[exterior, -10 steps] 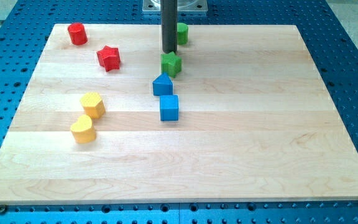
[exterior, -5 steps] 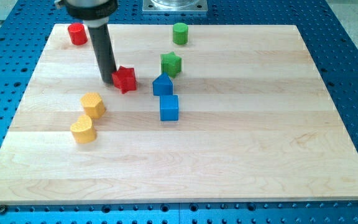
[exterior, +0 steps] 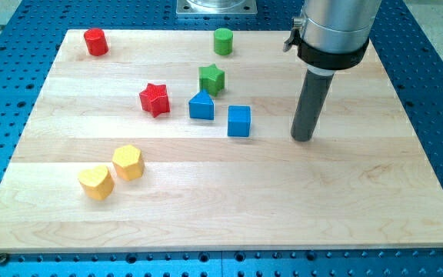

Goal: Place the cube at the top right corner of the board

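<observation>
Start at the view's left: the red cylinder (exterior: 94,41) sits near the board's (exterior: 360,208) top left corner, and 2 yellow blocks, a heart-like one (exterior: 96,182) and a hexagon (exterior: 128,162), lie just beside each other toward the lower left. None of these bears on your task, and they look well clear of any likely path.

Moving toward the middle, you see the red star (exterior: 154,99), then the blue pointed block (exterior: 201,105) with the green star (exterior: 212,78) just above it, close enough that you cannot tell whether they touch. The green cylinder (exterior: 222,41) stands near the top edge.

The blue cube (exterior: 238,121), your task's thing, rests near the board's centre, just to the right of the blue pointed block and apart from it. It is still far from the top right corner.

To the cube's right, my tip (exterior: 304,138) rests on the board with a clear gap between them. The rod is a bare pusher: it has nothing to open or close and holds nothing. Judged from here, it stands on the wrong side for the push: it would need to come round to the cube's lower left.

The arm's upper body is cut off by the view's top, and the rod hides a strip of board behind it.
</observation>
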You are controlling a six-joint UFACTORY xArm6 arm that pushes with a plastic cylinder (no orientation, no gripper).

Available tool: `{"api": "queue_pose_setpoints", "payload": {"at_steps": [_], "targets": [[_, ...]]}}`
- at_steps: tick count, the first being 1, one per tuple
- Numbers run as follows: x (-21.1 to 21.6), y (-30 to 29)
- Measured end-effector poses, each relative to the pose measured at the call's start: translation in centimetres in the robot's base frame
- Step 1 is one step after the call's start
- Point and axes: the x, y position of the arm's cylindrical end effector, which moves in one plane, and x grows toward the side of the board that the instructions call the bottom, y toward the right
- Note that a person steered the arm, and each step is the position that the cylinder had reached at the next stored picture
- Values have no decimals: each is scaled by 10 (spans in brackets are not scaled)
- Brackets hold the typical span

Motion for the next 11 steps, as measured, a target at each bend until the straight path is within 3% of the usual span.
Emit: {"api": "queue_pose_setpoints", "payload": {"at_steps": [2,3,4,5,6,7,9,10,11], "targets": [[18,-8],[7,-4],[12,-34],[34,-116],[2,-118],[-59,-61],[-85,40],[-84,58],[-148,74]]}}
